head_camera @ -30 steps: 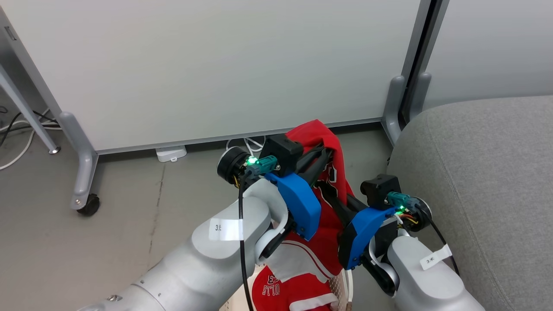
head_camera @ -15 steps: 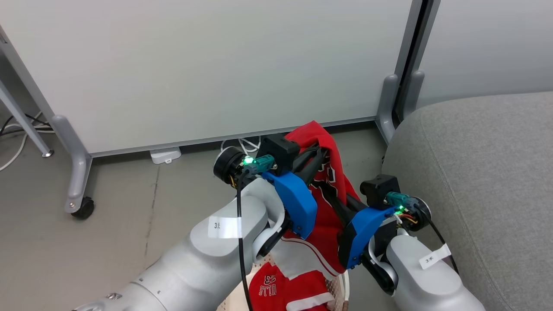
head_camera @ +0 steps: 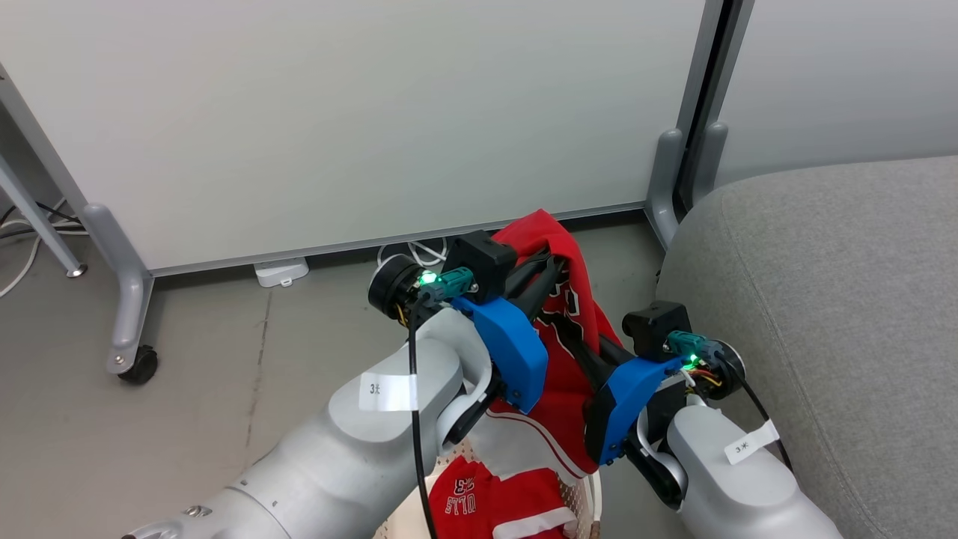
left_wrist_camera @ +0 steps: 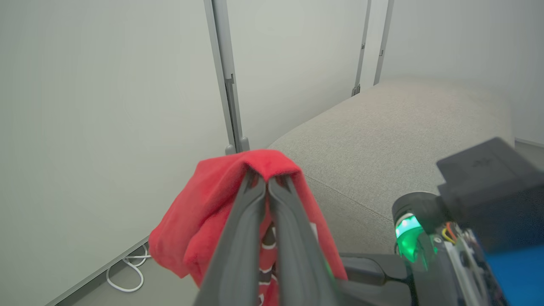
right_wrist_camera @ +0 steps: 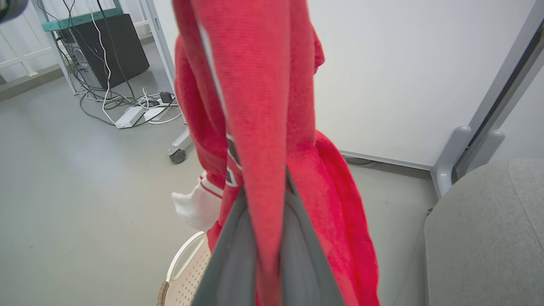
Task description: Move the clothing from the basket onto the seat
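Observation:
A red garment with white trim hangs lifted between my two grippers, above the basket. My left gripper is shut on its top fold; in the left wrist view the gripper pinches the red garment. Lower down, my right gripper is shut on the same garment, and the cloth runs up between its fingers. More red clothing with lettering lies in the cream perforated basket. The grey seat stands just to the right.
White partition panels stand behind on grey feet with a castor. A white power strip and cables lie at the panel's base. A black box with tangled cables sits further off. Grey floor stretches to the left.
The whole head picture has slid a little to the left, so the camera has turned toward the seat. Both grippers keep their hold on the red garment.

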